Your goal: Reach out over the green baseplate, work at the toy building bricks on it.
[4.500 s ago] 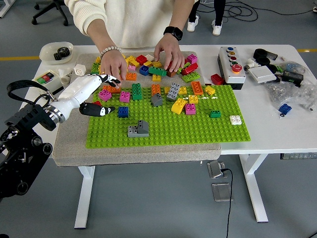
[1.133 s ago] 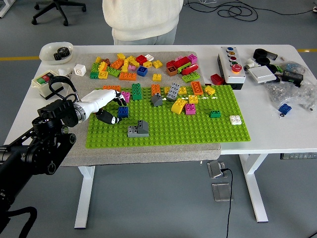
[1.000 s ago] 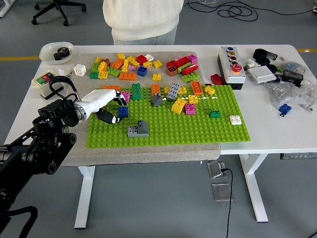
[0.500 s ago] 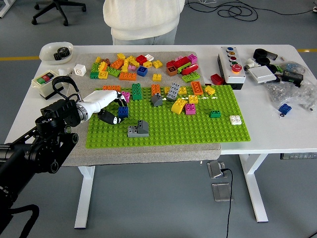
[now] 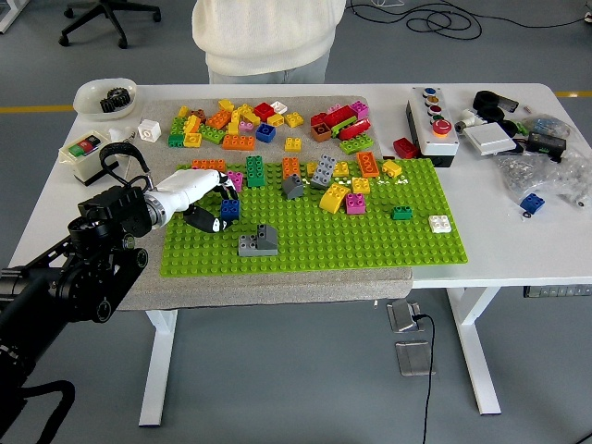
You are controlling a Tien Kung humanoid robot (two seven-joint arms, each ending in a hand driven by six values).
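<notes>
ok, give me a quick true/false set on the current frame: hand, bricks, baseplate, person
1. The left hand is over the baseplate's left end, by the blue brick. True.
2. The grey brick sits off the baseplate on the mat. False: it is on the baseplate, near its front left.
3. The person's hands are sorting the loose bricks. False: no person's hands are over the table; only a torso shows at the far side.
4. The white brick sits near the baseplate's right edge. True.
5. The right hand is at the bricks too. False: it is not in view.
</notes>
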